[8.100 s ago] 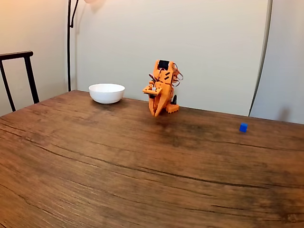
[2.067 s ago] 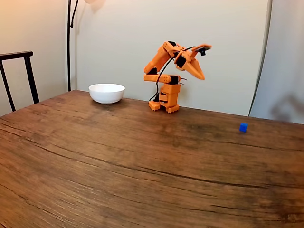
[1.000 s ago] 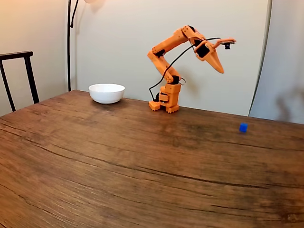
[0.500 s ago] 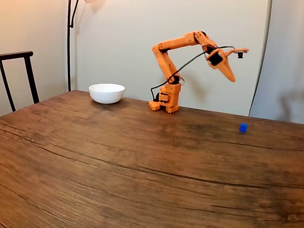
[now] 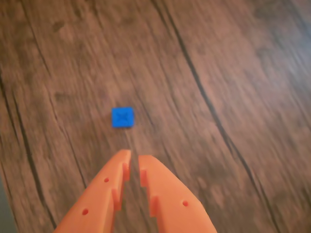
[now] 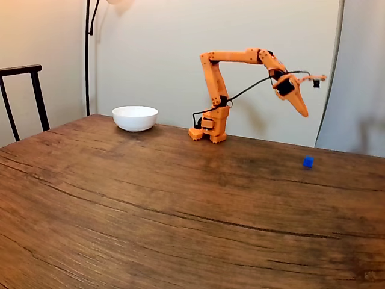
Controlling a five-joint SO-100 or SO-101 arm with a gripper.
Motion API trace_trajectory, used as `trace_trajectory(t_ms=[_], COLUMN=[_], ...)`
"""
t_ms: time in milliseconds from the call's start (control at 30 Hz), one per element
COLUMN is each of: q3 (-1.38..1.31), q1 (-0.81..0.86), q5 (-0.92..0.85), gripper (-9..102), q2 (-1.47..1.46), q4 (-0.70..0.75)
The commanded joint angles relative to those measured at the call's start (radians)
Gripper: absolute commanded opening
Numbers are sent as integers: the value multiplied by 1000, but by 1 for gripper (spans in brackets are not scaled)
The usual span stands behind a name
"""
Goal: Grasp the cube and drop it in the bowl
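Bowl (image 6: 135, 118) sits far left on the table (image 6: 150, 205); the cube (image 6: 308, 161) lies far right. High above it hangs the gripper (image 6: 304, 114), fingers nearly closed and empty. Unless they open, they may knock the cube away.

Fixed view: we saw soft, warm, even room light, wall (image 6: 271, 36) brightest, tabletop (image 6: 150, 211) sharp with dull sheen. Arm's faint shadow fell on wall at right. Wrist view: we found it dimmer, motion-blurred; wood grain smeared, cube (image 5: 122, 117) soft-edged, orange fingers (image 5: 160, 184) sharp.
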Motion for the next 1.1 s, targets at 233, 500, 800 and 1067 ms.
trace_trajectory(t_ms=[233,500,800,1067], q3=[-31,-25,-44,-44], q1=[-46,-72,-103,-114], q5=[-34,-34,-86,-91], gripper=[24,28,40,44], q2=[-127,-192,-324,-356], q4=[-35,-114,-156,-160])
